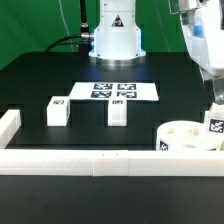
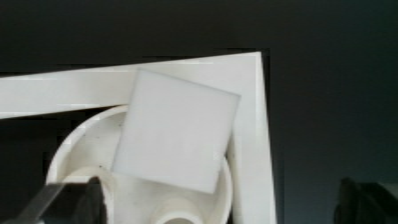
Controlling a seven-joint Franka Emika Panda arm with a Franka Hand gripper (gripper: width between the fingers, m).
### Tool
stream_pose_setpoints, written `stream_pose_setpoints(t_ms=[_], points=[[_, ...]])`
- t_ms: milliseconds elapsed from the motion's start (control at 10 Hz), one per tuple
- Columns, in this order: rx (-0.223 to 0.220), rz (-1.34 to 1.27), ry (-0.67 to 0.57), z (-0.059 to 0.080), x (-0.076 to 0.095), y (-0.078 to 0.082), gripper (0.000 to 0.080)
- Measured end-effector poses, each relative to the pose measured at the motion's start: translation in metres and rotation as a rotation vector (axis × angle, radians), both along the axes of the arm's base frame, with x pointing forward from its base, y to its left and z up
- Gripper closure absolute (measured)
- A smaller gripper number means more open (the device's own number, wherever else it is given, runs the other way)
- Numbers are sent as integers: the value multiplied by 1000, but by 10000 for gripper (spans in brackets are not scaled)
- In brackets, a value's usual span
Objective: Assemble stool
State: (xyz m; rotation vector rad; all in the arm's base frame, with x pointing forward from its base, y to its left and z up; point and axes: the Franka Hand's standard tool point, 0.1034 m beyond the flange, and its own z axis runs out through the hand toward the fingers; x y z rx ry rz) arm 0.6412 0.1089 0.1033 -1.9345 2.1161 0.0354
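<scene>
The round white seat [image 1: 183, 137] lies at the exterior view's right, in the corner of the border rails. A white leg [image 1: 214, 125] with a tag stands upright on its far right side. My gripper [image 1: 213, 104] hangs just above that leg. In the wrist view the leg [image 2: 178, 140] rises tilted between my two dark fingers [image 2: 64, 200], with a gap on each side, so the gripper [image 2: 214, 208] is open. The seat [image 2: 98, 165] curves beneath it. Two more legs [image 1: 57, 111] [image 1: 118, 110] stand loose on the table.
The marker board [image 1: 135, 92] lies in the middle in front of the robot base [image 1: 114, 40]. White border rails run along the front [image 1: 90, 161] and the left [image 1: 9, 127]; the front right corner shows in the wrist view [image 2: 262, 90].
</scene>
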Motion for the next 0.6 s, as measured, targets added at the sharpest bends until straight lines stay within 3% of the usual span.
stream_pose_setpoints(t_ms=[100, 400, 600], points=[[-11, 53, -14, 2, 0, -3, 150], [-56, 181, -38, 6, -15, -49, 150], [-81, 193, -36, -1, -24, -68, 150]])
